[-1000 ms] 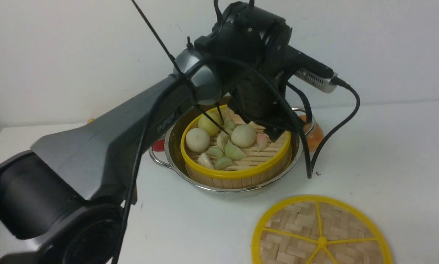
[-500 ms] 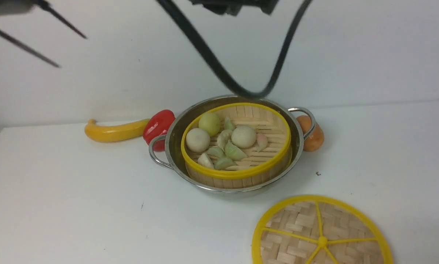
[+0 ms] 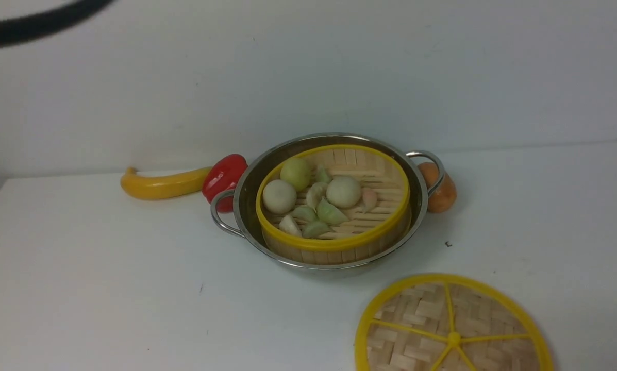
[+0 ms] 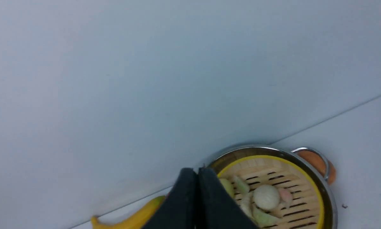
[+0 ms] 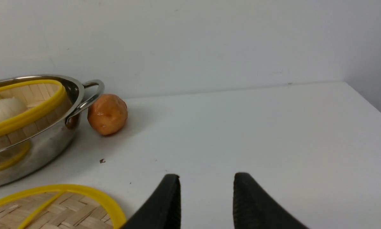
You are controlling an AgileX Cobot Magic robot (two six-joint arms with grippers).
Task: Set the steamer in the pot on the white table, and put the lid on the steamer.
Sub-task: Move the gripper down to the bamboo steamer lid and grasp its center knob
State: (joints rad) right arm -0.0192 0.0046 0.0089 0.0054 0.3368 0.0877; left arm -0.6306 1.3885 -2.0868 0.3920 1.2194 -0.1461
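Front view shows the steamer (image 3: 334, 243), bamboo slats between yellow rims, pale buns inside, sitting in the pot (image 3: 246, 193); the lid (image 3: 421, 314) lies nearby. Overhead, the left gripper (image 4: 197, 174) is pinched closed, empty; the right gripper (image 5: 207, 176) is parted, empty.

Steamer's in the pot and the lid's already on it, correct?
Not quite. The steamer is in the pot, but the lid is not on it: the front view shows it lying flat on the table, nearer the camera, apart from the pot.

Bun-filled steamer (image 3: 334, 243) in steel pot (image 3: 246, 188), lid (image 3: 427, 314) flat on white table (image 3: 107, 268) nearby
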